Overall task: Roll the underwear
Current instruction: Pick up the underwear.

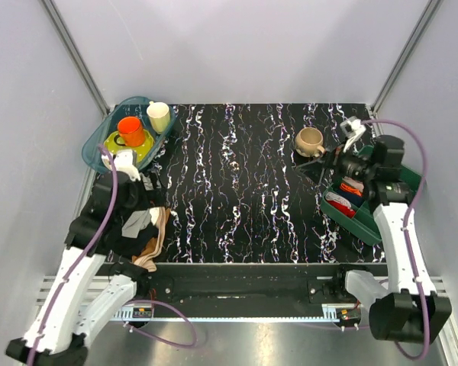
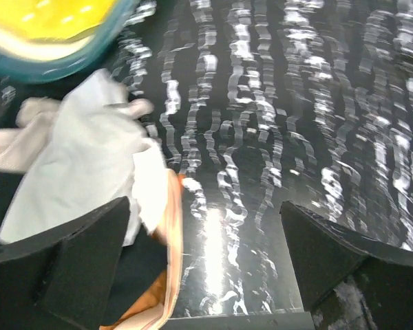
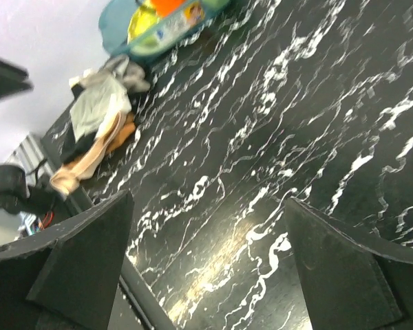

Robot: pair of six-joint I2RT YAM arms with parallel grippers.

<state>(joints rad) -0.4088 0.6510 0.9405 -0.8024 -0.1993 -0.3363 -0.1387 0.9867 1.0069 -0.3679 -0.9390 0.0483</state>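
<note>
The underwear is a light grey piece lying crumpled on a pile of clothes at the table's near left corner. In the left wrist view the underwear sits beyond my left finger. My left gripper hovers over the pile, open and empty, with bare table between its jaws. My right gripper is open and empty over the right side of the table, beside the beige mug. The right wrist view shows the underwear far off.
A tan-beige cloth and a black cloth lie in the same pile. A teal tray with an orange cup, a yellow plate and a cream cup stands back left. A green bin with red and white bundles stands at the right.
</note>
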